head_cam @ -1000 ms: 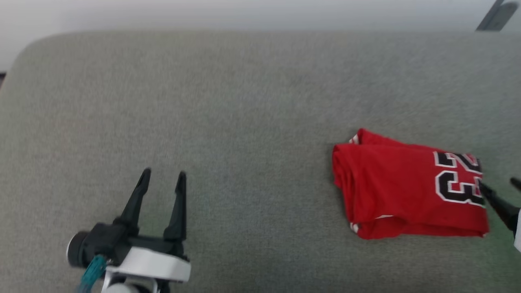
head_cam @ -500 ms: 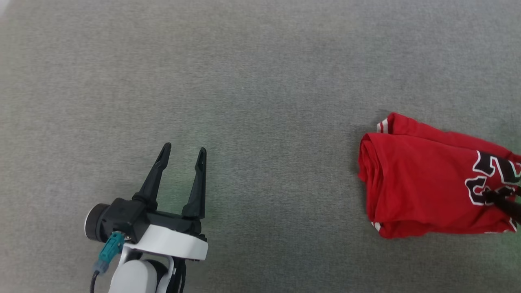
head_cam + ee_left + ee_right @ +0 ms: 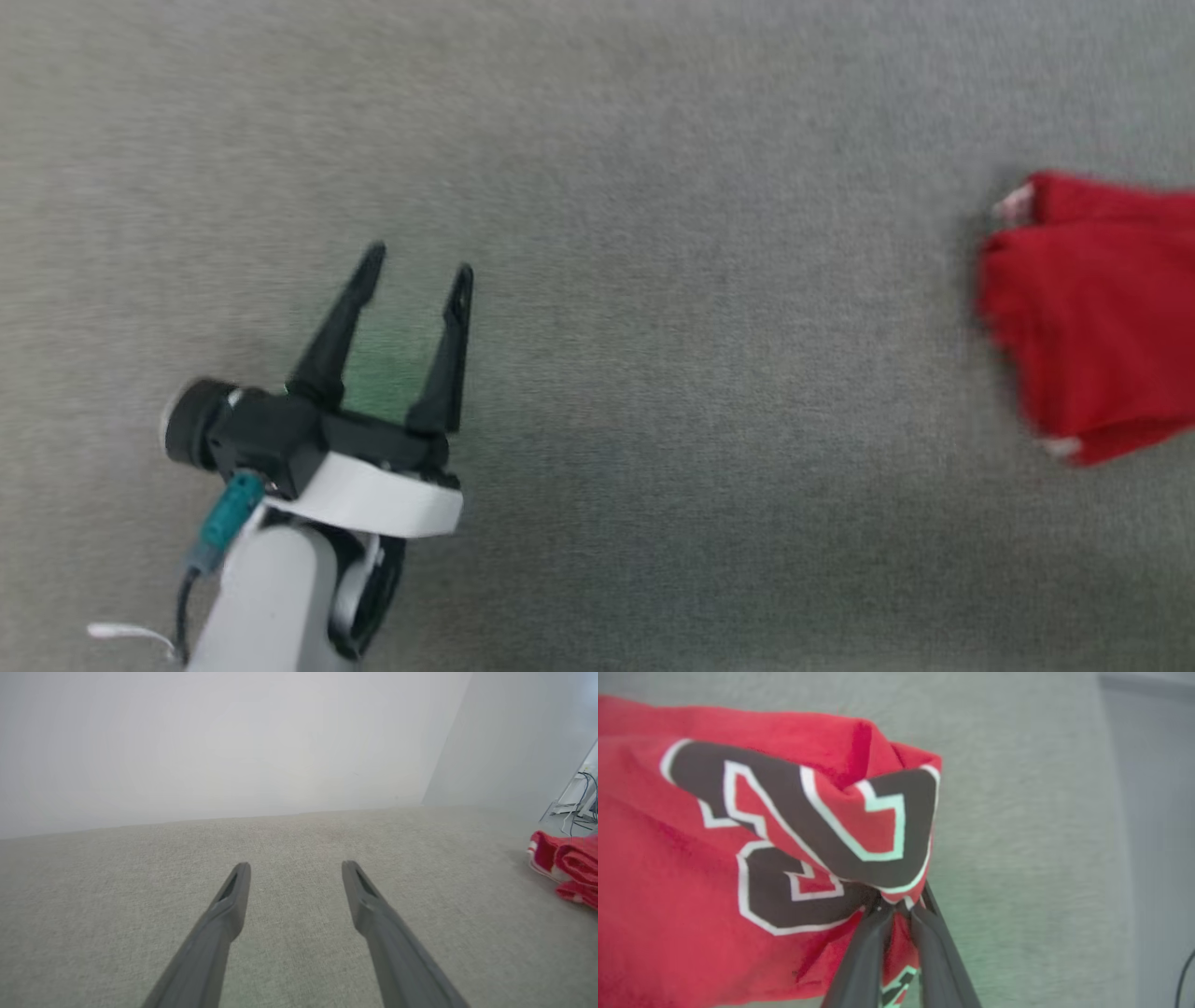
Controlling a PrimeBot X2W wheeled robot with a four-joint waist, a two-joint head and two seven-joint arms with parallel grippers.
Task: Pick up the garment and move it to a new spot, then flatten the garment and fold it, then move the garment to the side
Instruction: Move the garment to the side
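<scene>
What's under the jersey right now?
The grey surface runs under the edges of the garment. The right gripper, jaws shut, pinches its numbered edge. Beneath the folds is covered.

Grey upholstered surface (image 3: 653,233), garment (image 3: 1102,308) apparently folded

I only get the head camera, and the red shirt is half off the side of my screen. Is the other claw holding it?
Observer: Yes. The right wrist view shows the right gripper shut on the garment, pinching a bunched fold.
Operator: Is there anything printed on it?
Observer: Black block numerals edged in white sit right at the pinch. They are too crumpled to read whole.
Operator: What's past all the grey stuff?
Observer: The left wrist view shows a plain pale wall rising behind the grey surface.
</scene>
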